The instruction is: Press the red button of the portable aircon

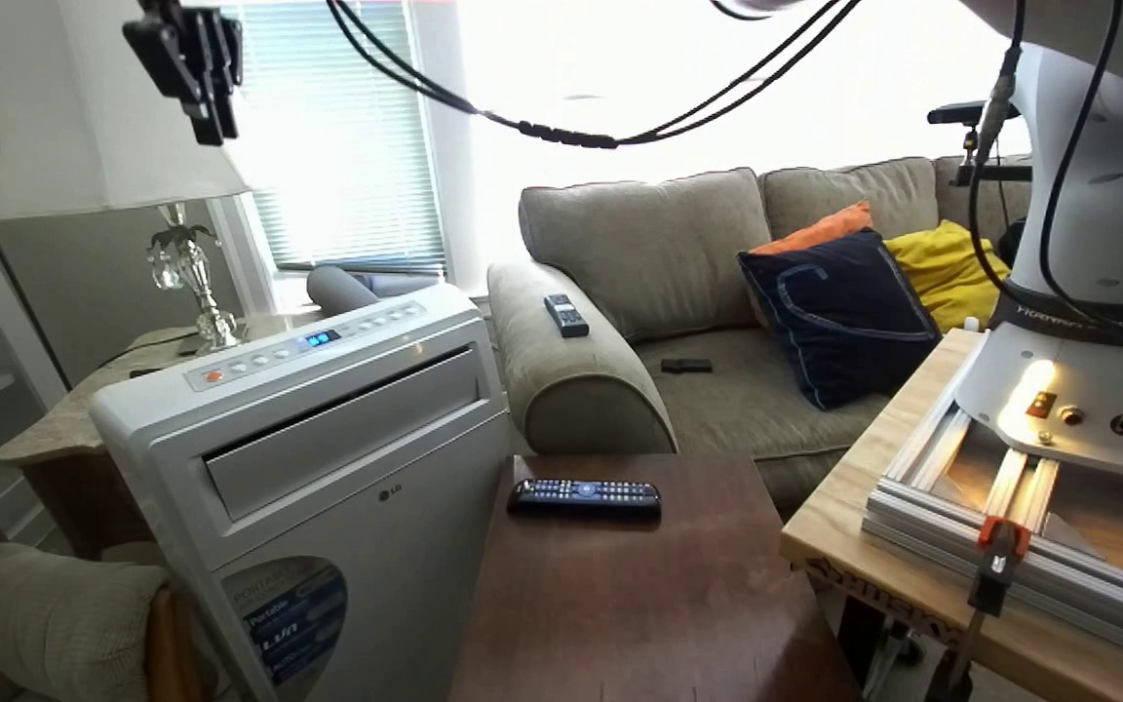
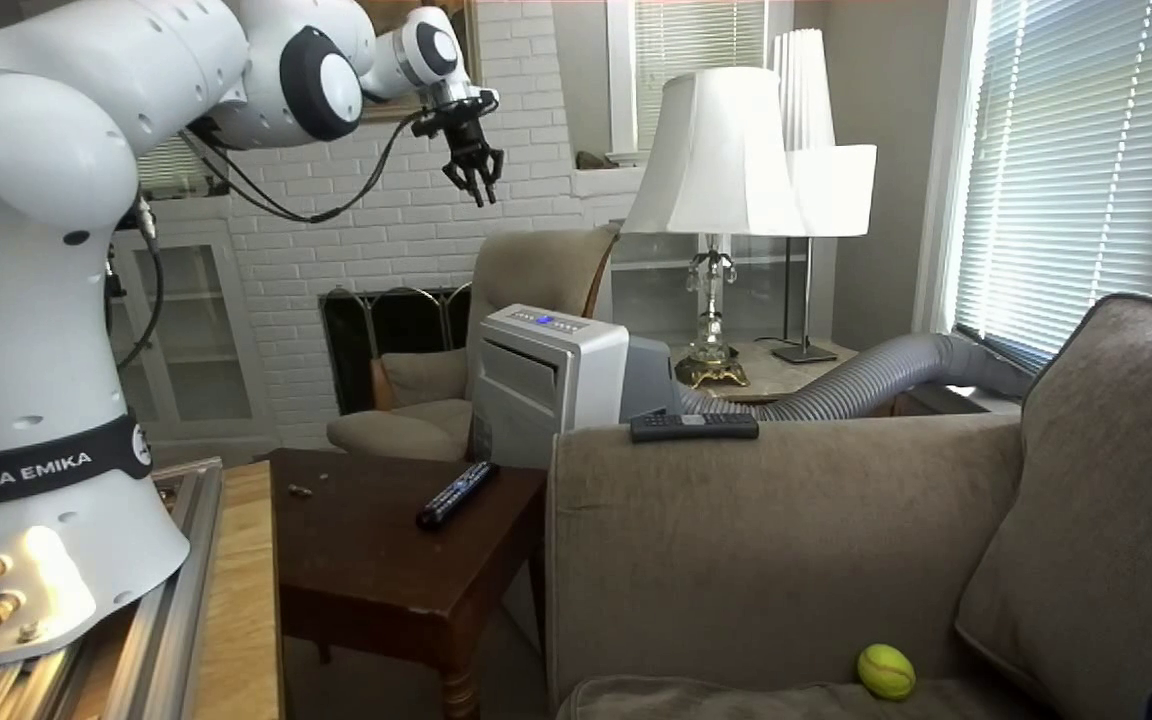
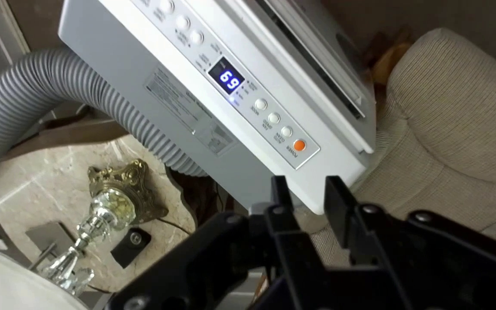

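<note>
While the black two-fingered hand (image 3: 306,185) hangs empty, fingers (image 3: 337,202) apart, the round orange plastic button (image 3: 299,145) below still seems unpushed.

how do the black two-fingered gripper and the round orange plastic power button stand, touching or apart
Apart: both exterior views show the gripper higher than the pale boxy plastic portable aircon, whose top carries the button, with clear space between.

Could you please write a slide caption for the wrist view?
Jaws parted, portable aircon beyond: display lit, orange power button untouched.
</note>
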